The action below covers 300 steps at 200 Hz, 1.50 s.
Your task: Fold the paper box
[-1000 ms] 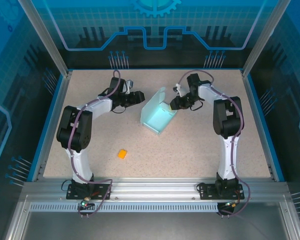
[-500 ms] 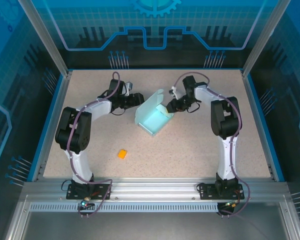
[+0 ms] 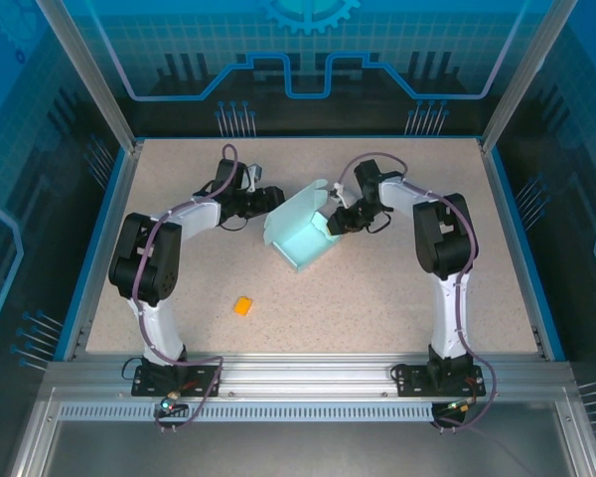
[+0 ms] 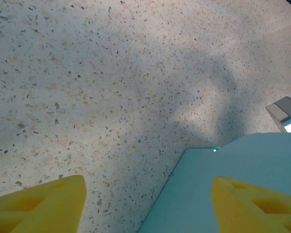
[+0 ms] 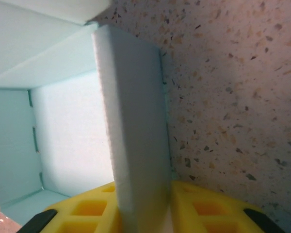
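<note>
The paper box (image 3: 296, 237) is pale blue card, partly formed, with its hollow facing up near the middle of the table. My right gripper (image 3: 332, 223) is at the box's right side, shut on one upright wall. In the right wrist view that wall (image 5: 133, 126) stands pinched between the yellow fingers (image 5: 208, 213), with the box's inside to the left. My left gripper (image 3: 272, 197) is at the box's far left corner, open. In the left wrist view its fingers (image 4: 39, 208) stand wide apart, one of them over a flat box panel (image 4: 218, 179), holding nothing.
A tiny orange block (image 3: 242, 306) lies on the speckled table (image 3: 397, 288) nearer the left arm's base. Blue rails edge the table on the left, right and far sides. A metal part (image 4: 286, 112) shows beyond the box in the left wrist view.
My right gripper has moved left and slightly nearer, carrying the box wall; the box has shifted left and turned. Its jaws have tightened. The left arm has stayed put.
</note>
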### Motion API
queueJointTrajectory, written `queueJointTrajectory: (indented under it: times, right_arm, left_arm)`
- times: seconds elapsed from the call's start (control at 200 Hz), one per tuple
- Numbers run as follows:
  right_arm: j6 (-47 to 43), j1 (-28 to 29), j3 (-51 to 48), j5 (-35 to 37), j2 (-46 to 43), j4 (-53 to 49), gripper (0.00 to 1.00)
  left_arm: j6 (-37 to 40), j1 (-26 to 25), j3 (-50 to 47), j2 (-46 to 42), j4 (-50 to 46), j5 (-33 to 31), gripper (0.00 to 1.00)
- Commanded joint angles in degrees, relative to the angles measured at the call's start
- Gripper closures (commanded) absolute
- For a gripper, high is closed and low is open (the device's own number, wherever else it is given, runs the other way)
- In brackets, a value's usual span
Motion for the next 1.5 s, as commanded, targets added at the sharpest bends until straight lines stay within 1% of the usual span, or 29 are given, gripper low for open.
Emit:
queueJointTrajectory:
  times: [0.0, 0.185, 0.34, 0.48, 0.585, 0.645, 1.026, 1.136, 1.266, 1.391, 1.451, 1.496]
  right_arm:
    - [1.7, 1.4, -1.9, 6.1, -3.3, 1.1, 0.75]
    - [2.9, 4.1, -3.7, 16.6, -5.0, 1.9, 0.8]
    - [4.9, 6.7, -4.3, 26.9, -5.5, 2.0, 0.84]
    - [5.7, 9.3, -4.8, 35.0, -5.4, 2.0, 0.86]
    - [5.9, 11.0, -4.6, 39.2, -5.1, 1.9, 0.88]
    - [6.1, 11.8, -3.8, 42.3, -4.4, 0.7, 0.89]
    - [7.3, 16.1, 0.1, 56.6, -0.5, -4.6, 0.94]
    - [6.7, 16.1, -0.1, 55.9, -0.9, -3.6, 0.94]
    - [6.7, 14.9, -1.5, 49.6, -4.0, -0.8, 0.9]
    - [7.2, 13.1, -2.5, 43.2, -6.4, 1.9, 0.85]
    - [7.5, 12.4, -2.5, 40.1, -7.2, 2.8, 0.81]
    - [8.0, 11.9, -2.5, 38.3, -7.6, 3.4, 0.76]
  left_arm:
    - [1.3, 0.5, -1.0, -2.4, 0.0, -0.6, 0.3]
    - [1.4, 0.5, -1.3, -2.4, 0.1, -0.7, 0.3]
    - [1.1, 0.5, -1.9, -2.8, 0.5, -0.6, 0.3]
    - [1.0, 0.5, -2.3, -2.9, 0.7, -0.5, 0.3]
    - [1.0, 0.5, -2.3, -2.9, 0.7, -0.5, 0.3]
    - [1.0, 0.5, -2.3, -2.9, 0.7, -0.4, 0.3]
    - [1.0, 0.5, -2.9, -2.9, 0.8, -0.4, 0.3]
    - [0.9, 0.5, -3.0, -2.7, 0.8, 0.0, 0.3]
    - [1.2, 0.5, -2.9, -2.9, 0.6, -0.2, 0.3]
    - [1.1, 0.5, -2.6, -3.0, 0.5, -0.1, 0.3]
    - [1.1, 0.5, -2.7, -3.0, 0.5, -0.2, 0.3]
    - [1.1, 0.5, -2.8, -3.1, 0.6, -0.2, 0.3]
